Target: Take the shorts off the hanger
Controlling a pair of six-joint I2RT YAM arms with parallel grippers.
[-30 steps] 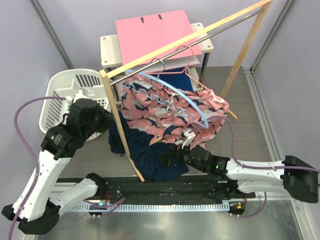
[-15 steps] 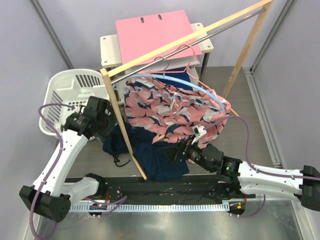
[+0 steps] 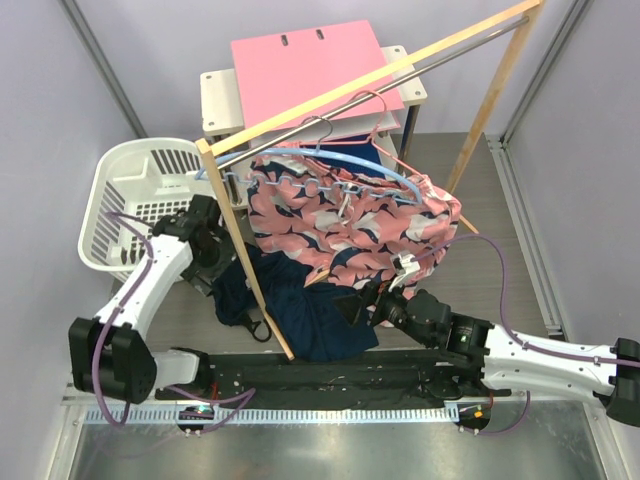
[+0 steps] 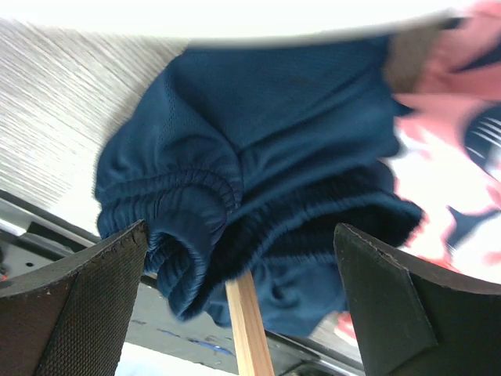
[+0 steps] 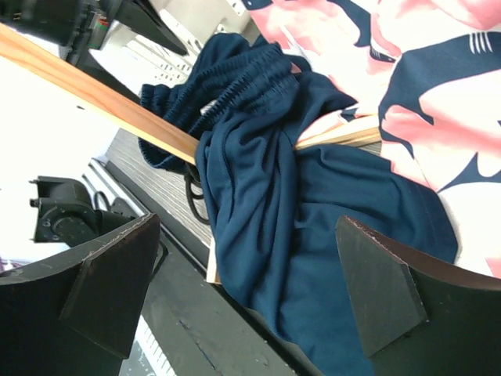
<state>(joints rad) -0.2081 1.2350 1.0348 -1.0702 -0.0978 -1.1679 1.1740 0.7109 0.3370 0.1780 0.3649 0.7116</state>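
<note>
The salmon pink printed shorts (image 3: 350, 220) hang on a light blue hanger (image 3: 405, 182) from the metal rail (image 3: 330, 100). The plain navy shorts (image 3: 300, 305) lie crumpled on the table around the rack's wooden post (image 3: 245, 260). My left gripper (image 3: 215, 252) is open at the navy pile's left edge. In the left wrist view the gripper (image 4: 235, 305) has the navy waistband (image 4: 235, 188) and post (image 4: 249, 329) between its spread fingers. My right gripper (image 3: 365, 303) is open just right of the pile. The right wrist view shows the gripper (image 5: 246, 290) facing navy cloth (image 5: 313, 219), with pink cloth (image 5: 423, 78) above.
A white laundry basket (image 3: 130, 200) stands at the left, behind my left arm. A white cart with a pink board (image 3: 310, 60) is at the back. An empty pink hanger (image 3: 385, 140) hangs on the rail. The rack's right post (image 3: 480, 120) slants to the back right.
My left gripper has opened and swung from beside the basket toward the navy shorts. The blue hanger with the pink shorts swung back to level. My right arm shifted slightly right.
</note>
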